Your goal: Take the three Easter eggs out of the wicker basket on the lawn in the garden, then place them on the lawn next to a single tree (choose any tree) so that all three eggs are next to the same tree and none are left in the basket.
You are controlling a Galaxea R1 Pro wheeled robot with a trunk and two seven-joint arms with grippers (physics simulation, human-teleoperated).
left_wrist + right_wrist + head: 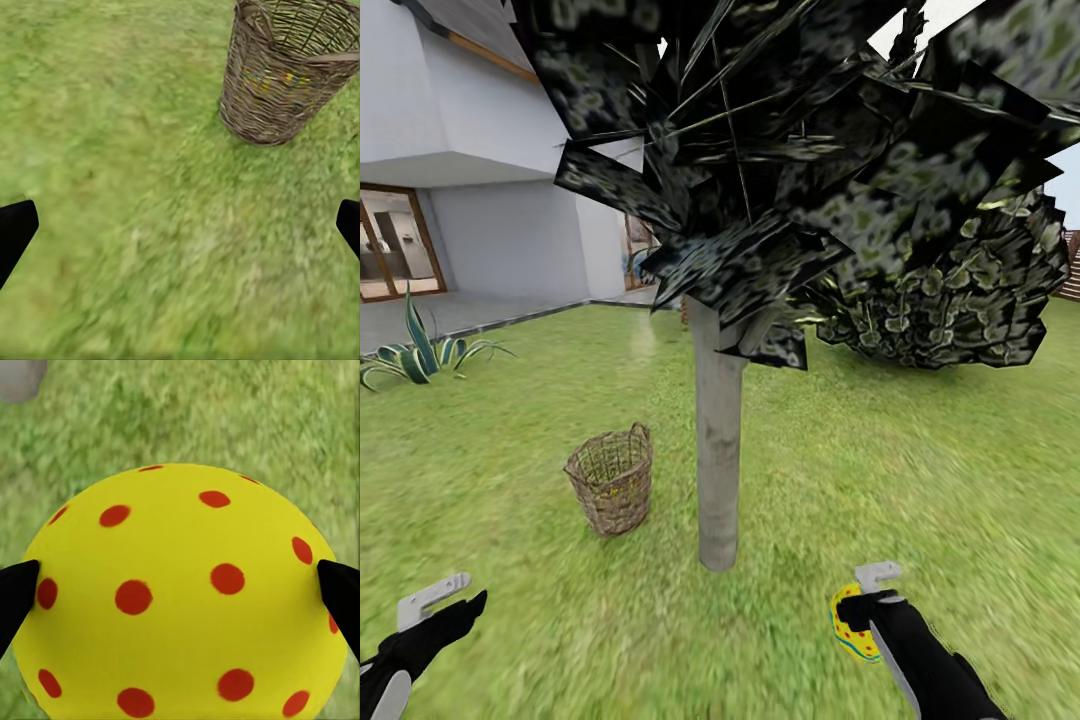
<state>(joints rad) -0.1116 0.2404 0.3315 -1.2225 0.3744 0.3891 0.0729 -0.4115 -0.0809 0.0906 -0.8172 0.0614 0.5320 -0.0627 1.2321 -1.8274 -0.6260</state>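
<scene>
A yellow Easter egg [850, 622] with red dots is held in my right gripper [863, 612], low over the lawn [920, 480] to the right of the tree trunk [718, 450]. Up close, the egg [184, 600] sits between both black fingertips [341, 589]. The wicker basket [612, 480] stands upright on the grass left of the trunk. Through the weave of the basket [289, 71] I glimpse coloured egg marks. My left gripper [445, 605] hangs open over bare grass, nearer me than the basket, its fingertips [15, 229] wide apart.
Dark leaf cards of the tree [810, 170] fill the upper view. A white house [470, 150] with grey paving lies at the back left, with a spiky green plant [415, 355] beside it. A slat fence [1072, 265] shows at the far right.
</scene>
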